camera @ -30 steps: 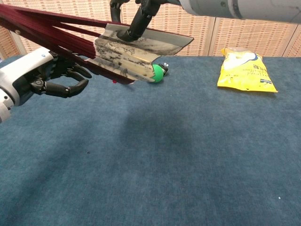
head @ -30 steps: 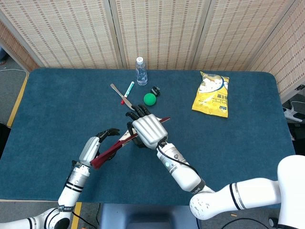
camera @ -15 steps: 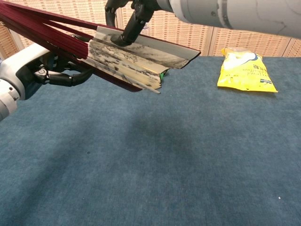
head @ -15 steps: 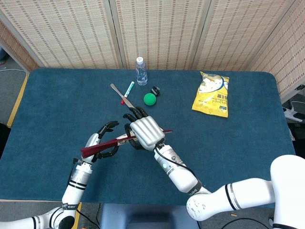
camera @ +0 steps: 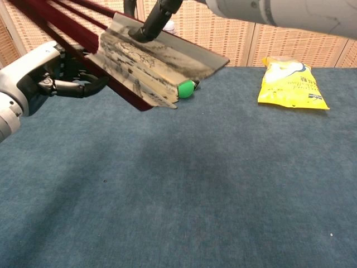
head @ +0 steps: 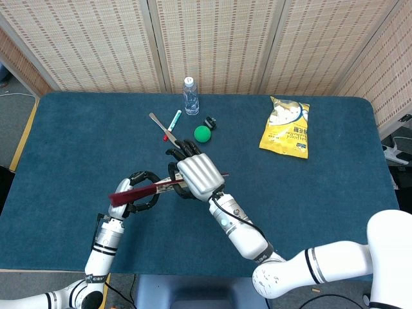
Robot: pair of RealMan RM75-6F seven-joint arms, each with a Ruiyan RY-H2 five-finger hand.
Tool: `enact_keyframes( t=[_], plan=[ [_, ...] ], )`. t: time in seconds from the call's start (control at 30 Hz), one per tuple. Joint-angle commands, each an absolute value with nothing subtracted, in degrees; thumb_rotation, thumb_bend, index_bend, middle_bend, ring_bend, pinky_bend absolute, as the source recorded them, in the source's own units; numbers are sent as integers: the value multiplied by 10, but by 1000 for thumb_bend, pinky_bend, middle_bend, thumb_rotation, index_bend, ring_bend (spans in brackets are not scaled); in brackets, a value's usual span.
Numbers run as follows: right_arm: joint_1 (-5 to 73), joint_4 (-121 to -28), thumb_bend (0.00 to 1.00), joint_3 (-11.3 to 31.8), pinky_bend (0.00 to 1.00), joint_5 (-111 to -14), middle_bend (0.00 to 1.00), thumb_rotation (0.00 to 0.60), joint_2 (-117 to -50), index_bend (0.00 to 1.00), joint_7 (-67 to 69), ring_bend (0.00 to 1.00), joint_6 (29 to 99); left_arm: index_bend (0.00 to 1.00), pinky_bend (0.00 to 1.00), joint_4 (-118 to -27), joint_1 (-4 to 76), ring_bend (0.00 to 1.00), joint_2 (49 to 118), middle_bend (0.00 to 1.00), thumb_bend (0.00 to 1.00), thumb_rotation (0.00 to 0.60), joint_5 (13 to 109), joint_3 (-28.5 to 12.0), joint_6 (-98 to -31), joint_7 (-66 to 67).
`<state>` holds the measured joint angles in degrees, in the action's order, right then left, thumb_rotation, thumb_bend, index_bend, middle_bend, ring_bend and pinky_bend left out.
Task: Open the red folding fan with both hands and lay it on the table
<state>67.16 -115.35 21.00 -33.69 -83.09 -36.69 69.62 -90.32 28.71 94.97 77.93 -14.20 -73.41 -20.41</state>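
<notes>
The red folding fan (head: 136, 191) is partly open and held above the table (head: 77, 141) between both hands. In the chest view its dark red ribs (camera: 67, 25) run up to the left, and its painted paper leaf (camera: 148, 61) spreads to the right. My left hand (head: 137, 198) curls beneath the rib end; the chest view shows that left hand (camera: 36, 78) just under the ribs. My right hand (head: 198, 175) grips the fan's other side from above, and its dark fingers (camera: 152, 22) press on the leaf's top edge.
At the back stand a water bottle (head: 190, 96), a green ball (head: 203, 133), a small black object (head: 210, 122), a teal pen (head: 174, 120) and a metal tool (head: 158, 122). A yellow snack bag (head: 286, 126) lies at the back right.
My left hand's fingers have closed beneath the fan's ribs. The leaf has spread a little wider and tilted, so the green ball shows beneath it again.
</notes>
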Motion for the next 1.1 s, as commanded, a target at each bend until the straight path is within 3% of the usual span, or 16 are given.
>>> enact_keyframes(
  t=[0.03,0.13,0.3,0.57,1.1],
  plan=[
    [669,-1154,535,209,0,-337,161,600,-827,798,-366,0,695,482,297,-900,286,355,953,578,427,600,782,-145,-739,-207],
    [667,-1155,535,209,0,-337,161,600,-823,795,-362,0,693,513,307,-897,285,382,957,607,442,600,784,-146,-745,-206],
    [665,-1156,535,206,0,-338,161,600,-818,795,-360,0,688,482,283,-892,285,364,962,584,432,600,789,-145,-751,-203],
    [659,-1165,535,210,0,-343,161,600,-803,794,-352,0,687,545,333,-881,283,401,959,640,462,600,789,-149,-756,-205],
    [608,-1209,535,180,0,-393,161,600,-697,792,-341,0,673,535,318,-847,279,405,935,636,470,600,781,-174,-779,-183]
  ],
)
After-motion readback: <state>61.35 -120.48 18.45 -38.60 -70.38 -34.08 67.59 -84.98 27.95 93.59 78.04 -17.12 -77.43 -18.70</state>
